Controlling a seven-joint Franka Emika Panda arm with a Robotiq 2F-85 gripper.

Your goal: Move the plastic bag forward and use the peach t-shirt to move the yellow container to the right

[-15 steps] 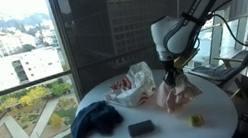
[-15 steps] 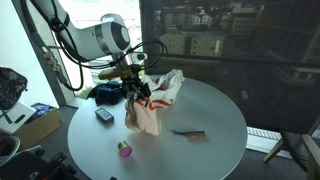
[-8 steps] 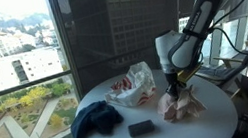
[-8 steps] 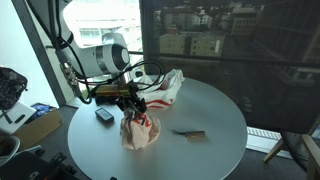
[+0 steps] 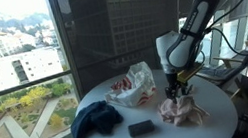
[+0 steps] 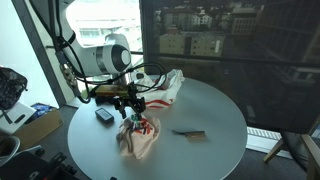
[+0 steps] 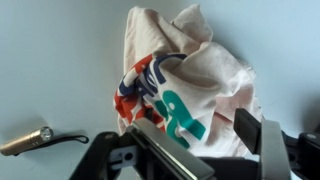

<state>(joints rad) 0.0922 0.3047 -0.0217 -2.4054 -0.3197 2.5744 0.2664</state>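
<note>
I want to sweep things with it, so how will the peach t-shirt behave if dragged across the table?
Probably floppy: the peach t-shirt lies slumped in creased folds on the table, so it would likely bunch rather than push stiffly. It looks like thin, light fabric. It shouldn't roll or tip, but may slide easily on the smooth top.

The t-shirt [image 7: 205, 60] is soft, creased matt cloth with a printed graphic, the bag [image 5: 132, 86] is thin crinkled plastic, and the table [image 6: 205, 110] has a smooth matt top.
</note>
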